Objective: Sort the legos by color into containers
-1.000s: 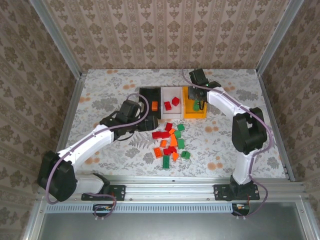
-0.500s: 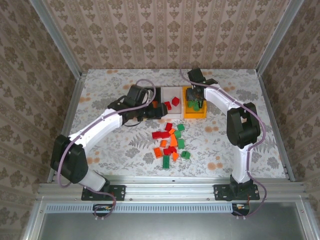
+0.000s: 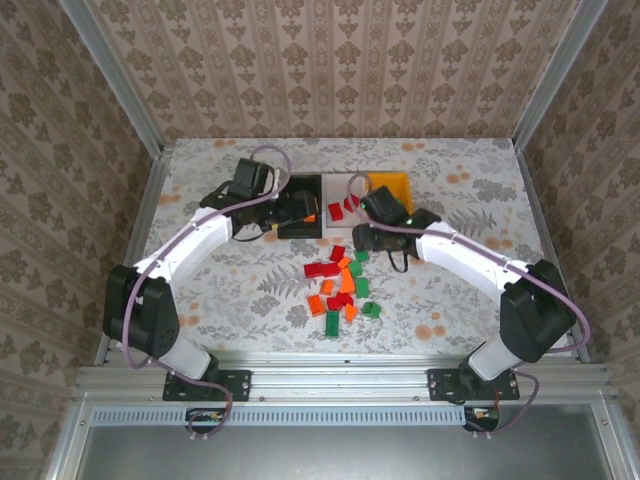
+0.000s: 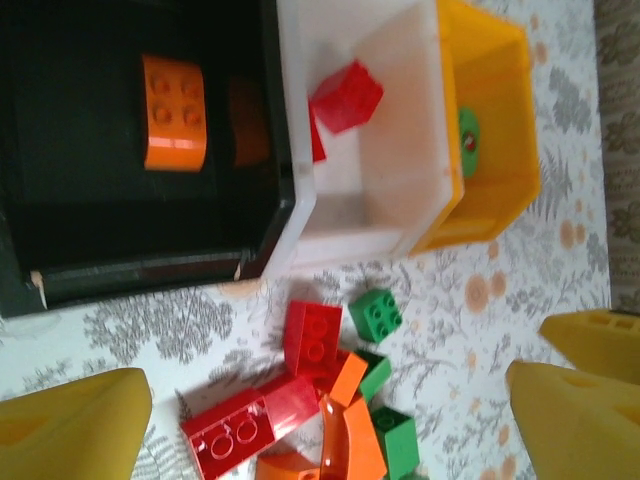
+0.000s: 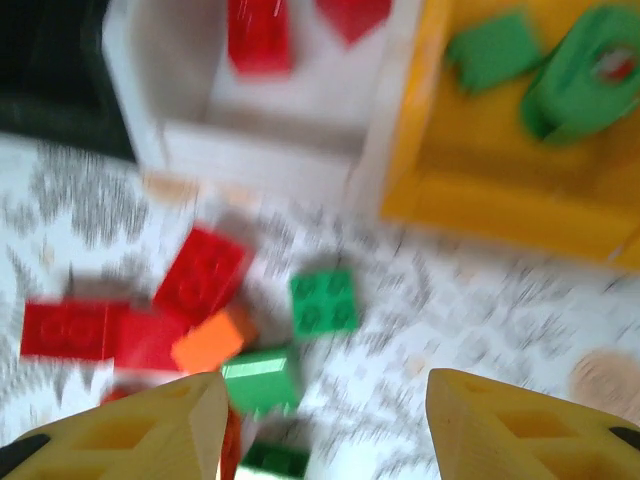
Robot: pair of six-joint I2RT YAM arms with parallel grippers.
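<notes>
Loose red, orange and green legos (image 3: 341, 285) lie piled in the table's middle. Behind them stand the containers side by side. The black bin (image 3: 296, 190) holds an orange brick (image 4: 173, 110). Red bricks (image 4: 345, 95) lie in the white bin (image 3: 338, 192), and green pieces (image 5: 490, 45) in the orange-yellow bin (image 3: 392, 185). My left gripper (image 3: 300, 212) hovers open over the black bin's near edge, nothing between its yellow fingers (image 4: 75, 425). My right gripper (image 3: 362, 241) hangs open above the pile's far edge. A green brick (image 5: 323, 302) lies on the table ahead of its fingers (image 5: 505, 425).
The floral tablecloth (image 3: 230, 290) is bare left and right of the pile. Metal frame rails (image 3: 150, 215) and wallpapered walls close in the table on three sides. The arm bases sit on the front rail (image 3: 340, 380).
My right gripper has pulled back out of the orange-yellow bin toward the pile and opened wider. My left arm has swung away from the pile, back over the black bin.
</notes>
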